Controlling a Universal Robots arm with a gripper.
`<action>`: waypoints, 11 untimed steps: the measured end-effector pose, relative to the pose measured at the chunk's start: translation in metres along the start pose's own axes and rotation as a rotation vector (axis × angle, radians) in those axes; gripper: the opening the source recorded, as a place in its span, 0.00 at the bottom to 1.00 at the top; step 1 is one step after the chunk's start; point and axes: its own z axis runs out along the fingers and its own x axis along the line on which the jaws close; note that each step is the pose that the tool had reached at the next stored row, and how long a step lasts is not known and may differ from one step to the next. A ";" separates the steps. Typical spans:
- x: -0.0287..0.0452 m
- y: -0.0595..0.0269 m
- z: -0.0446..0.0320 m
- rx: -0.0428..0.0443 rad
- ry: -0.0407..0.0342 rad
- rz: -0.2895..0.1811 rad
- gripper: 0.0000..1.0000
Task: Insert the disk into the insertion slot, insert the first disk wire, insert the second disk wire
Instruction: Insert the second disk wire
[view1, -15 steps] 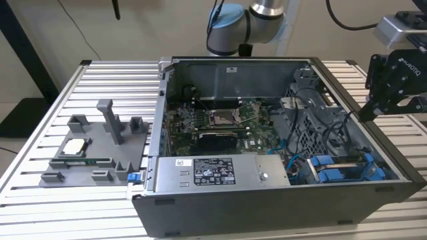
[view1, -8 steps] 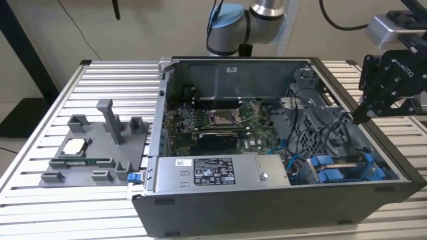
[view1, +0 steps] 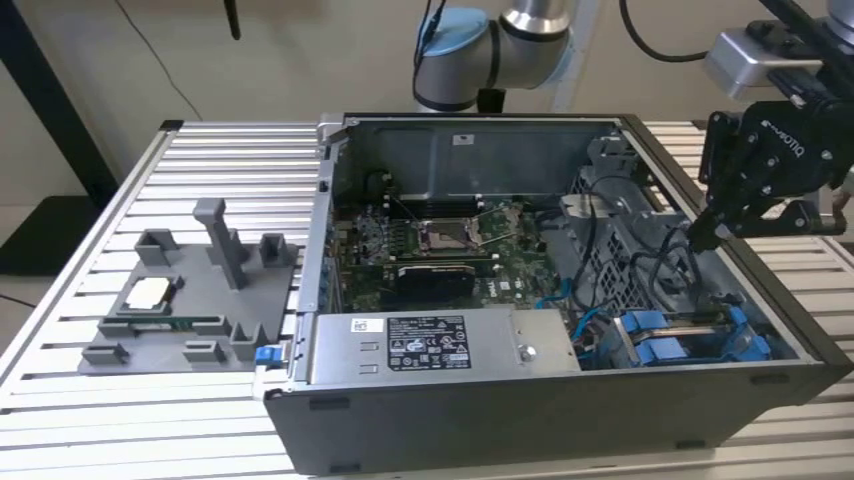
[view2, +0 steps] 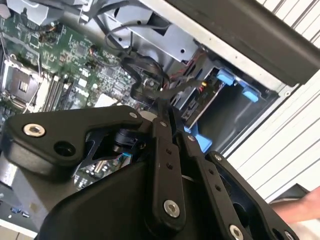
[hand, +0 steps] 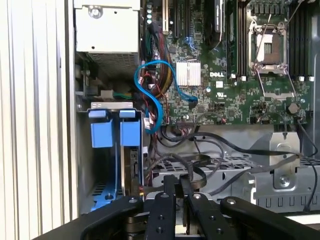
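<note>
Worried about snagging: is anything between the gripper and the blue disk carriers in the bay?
Yes. In the exterior view, loose black cables run between the gripper and the blue disk carriers. In the first wrist view they loop just beyond the gripper.

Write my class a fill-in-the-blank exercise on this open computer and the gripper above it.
In the exterior view, the gripper hangs over the ___ side of the case. The two carriers are ___. The case stands on a slatted ___.
Missing: right; blue; table.
</note>
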 end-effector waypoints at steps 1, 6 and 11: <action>0.0008 0.0009 0.0000 -0.0001 0.0035 0.000 0.16; 0.0040 0.0033 0.0008 -0.0006 0.0206 0.001 0.16; 0.0047 0.0121 0.0043 -0.0007 0.0253 -0.002 0.16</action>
